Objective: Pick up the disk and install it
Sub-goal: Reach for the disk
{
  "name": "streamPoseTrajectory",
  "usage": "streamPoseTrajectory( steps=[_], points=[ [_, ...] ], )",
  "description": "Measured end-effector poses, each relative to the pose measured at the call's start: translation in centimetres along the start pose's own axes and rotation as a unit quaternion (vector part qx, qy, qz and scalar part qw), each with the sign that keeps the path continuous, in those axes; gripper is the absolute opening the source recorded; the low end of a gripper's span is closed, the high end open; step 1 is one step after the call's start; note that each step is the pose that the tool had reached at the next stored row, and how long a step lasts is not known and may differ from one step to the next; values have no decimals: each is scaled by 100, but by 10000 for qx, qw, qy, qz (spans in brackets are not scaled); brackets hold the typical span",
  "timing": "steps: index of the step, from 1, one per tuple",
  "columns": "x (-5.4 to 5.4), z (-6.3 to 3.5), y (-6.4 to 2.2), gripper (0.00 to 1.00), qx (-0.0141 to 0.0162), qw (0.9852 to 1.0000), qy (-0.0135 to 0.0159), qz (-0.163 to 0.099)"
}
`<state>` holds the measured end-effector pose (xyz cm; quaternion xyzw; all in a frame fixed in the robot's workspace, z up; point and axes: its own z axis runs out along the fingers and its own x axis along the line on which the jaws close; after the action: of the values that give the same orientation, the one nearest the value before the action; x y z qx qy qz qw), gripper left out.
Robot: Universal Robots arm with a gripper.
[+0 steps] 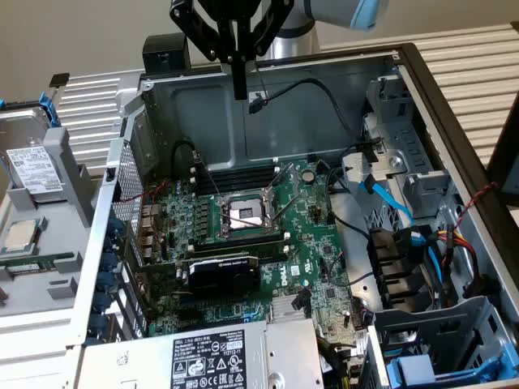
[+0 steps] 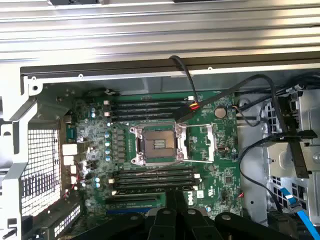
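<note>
Hand (image 1: 240, 87) closed, fingers pressed together, gripping nothing. Hangs above open computer case (image 1: 203, 109), motherboard (image 1: 318, 212) below it. Disk (image 1: 35, 172) well apart from hand, outside case toward the exterior view's left, lower than hand, white label up.

clear: above CPU socket (image 1: 246, 215); blocked: black cable (image 1: 320, 87) overhanging motherboard (image 1: 316, 243)

A plain beige wall (image 1: 81, 32) stands behind, evenly lit. Below it lies a pale surface (image 1: 474, 61) of long parallel ribs, with soft highlights on the ridges and thin shadows between them. A dark shape (image 1: 509, 154) cuts in at the exterior view's right edge, too cropped to identify.
</note>
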<state>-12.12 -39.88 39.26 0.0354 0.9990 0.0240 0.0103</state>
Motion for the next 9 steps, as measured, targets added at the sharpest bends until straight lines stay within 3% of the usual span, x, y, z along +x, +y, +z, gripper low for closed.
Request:
streamPoseTrajectory(
  steps=[9],
  points=[
    [0,0,0,11,0,10000,0,0]
  ],
)
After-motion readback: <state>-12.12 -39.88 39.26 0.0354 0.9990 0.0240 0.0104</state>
